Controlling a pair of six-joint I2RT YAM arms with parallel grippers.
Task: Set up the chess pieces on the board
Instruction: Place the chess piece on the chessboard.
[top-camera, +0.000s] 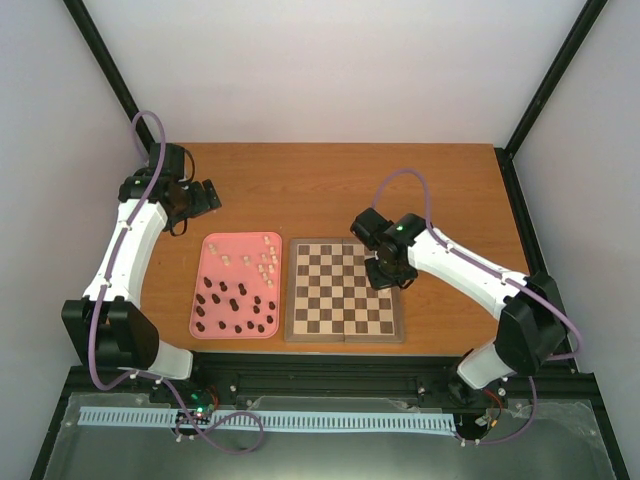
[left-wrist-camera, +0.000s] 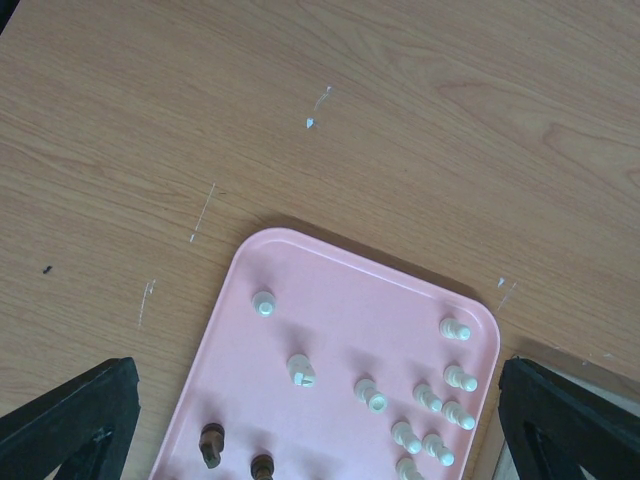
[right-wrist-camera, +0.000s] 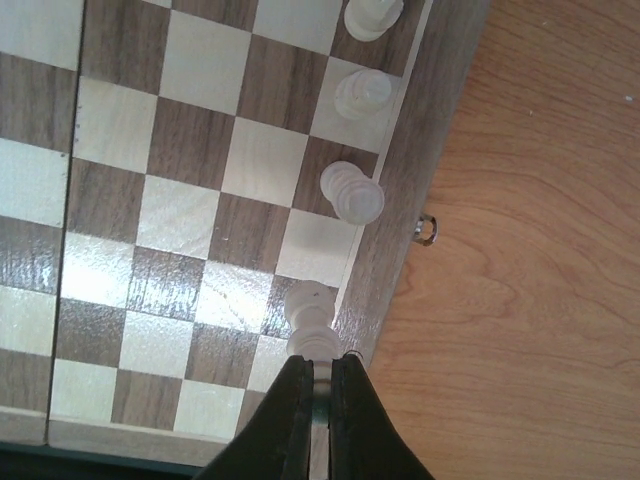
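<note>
Wood-grain table (top-camera: 330, 180) with pale walls round it is what I see on my screens. The board (top-camera: 345, 290) lies open and flat near the table's front edge, just right of centre. My right wrist camera shows three cream-white pieces (right-wrist-camera: 352, 192) standing in a line along one edge row of the board, each on its own square, beside the brown border and a small metal latch (right-wrist-camera: 426, 229). A fourth piece (right-wrist-camera: 310, 312) sits at the tips of the right gripper (right-wrist-camera: 320, 375). Its two fingers (right-wrist-camera: 290, 400) are drawn almost together, with only a pale sliver between them, so I read it as clamped on that piece. To the left of the board, just beside it, lies the pink tray (top-camera: 205, 245). More cream-white pieces are scattered over its far half and the dark pieces (top-camera: 235, 305) over its near half. The left gripper (top-camera: 200, 195) hangs over the bare table beyond the tray's far left corner, and its fingers (left-wrist-camera: 75, 420) stand wide apart, holding nothing.
</note>
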